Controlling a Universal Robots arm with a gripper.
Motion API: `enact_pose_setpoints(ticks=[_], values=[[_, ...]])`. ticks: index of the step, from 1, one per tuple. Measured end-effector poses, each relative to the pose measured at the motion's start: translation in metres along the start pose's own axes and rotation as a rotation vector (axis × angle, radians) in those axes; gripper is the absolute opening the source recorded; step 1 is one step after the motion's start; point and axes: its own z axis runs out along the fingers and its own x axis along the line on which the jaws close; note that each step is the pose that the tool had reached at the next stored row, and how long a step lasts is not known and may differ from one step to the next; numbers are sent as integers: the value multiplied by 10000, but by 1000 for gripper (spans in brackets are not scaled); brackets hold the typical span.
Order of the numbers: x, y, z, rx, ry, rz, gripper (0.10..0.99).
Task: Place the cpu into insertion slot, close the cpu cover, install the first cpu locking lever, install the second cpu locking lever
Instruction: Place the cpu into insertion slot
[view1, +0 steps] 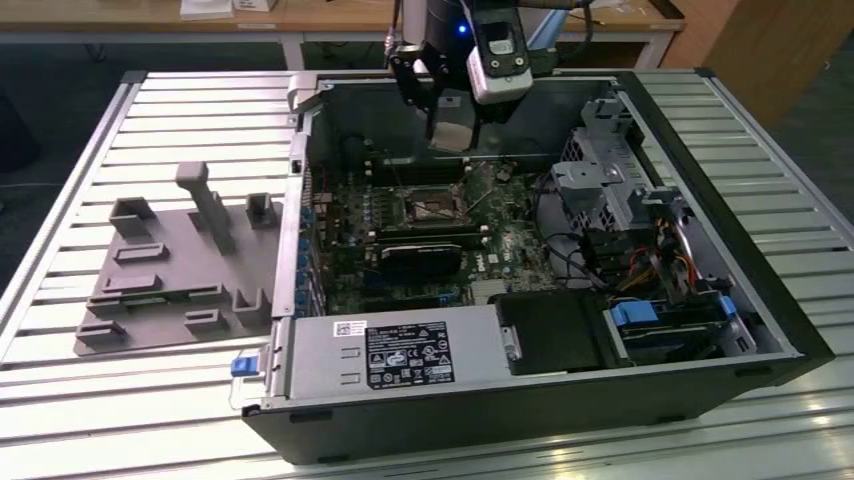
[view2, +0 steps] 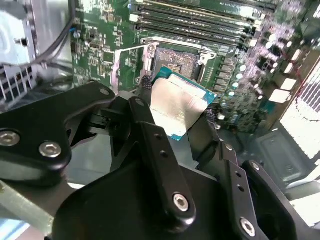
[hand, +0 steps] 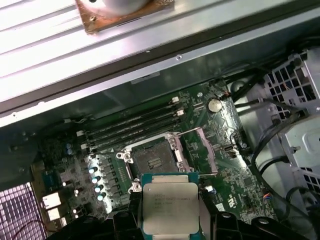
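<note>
1. Above the open case (view1: 534, 425), your gripper (view1: 451, 133) hangs near the far wall with the cpu (view1: 451, 140) pinched between its fingers.
2. You have the fingers clamped on two opposite edges of the cpu. In both wrist views its pale metal top shows between them (second wrist view: cpu (view2: 177, 107), gripper (view2: 175, 119); first wrist view: cpu (hand: 170, 207), gripper (hand: 170, 221)).
3. You hold the cpu in the air, clear of the green board (hand: 240, 175) and apart from the slot (view1: 430, 205).
4. Your target, the slot (hand: 155, 160), sits in the board with its dark centre uncovered and its silvery rim showing all round. In the second wrist view the slot (view2: 180, 62) lies just beyond the cpu's far edge.
5. You can see the cover (view2: 116, 65) swung open. It is a thin silvery frame resting beside the slot, not over it.
6. Long black memory slots (hand: 135, 125) run just beside the slot.
7. To the exterior view's left of the case, a grey fixture (view1: 174, 270) sits on the slatted table (view1: 67, 420), well apart from your gripper.
</note>
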Motion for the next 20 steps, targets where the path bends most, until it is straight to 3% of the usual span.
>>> enact_pose_setpoints(ticks=[20], values=[[-3,-13,140,-71,-331,3625,537]])
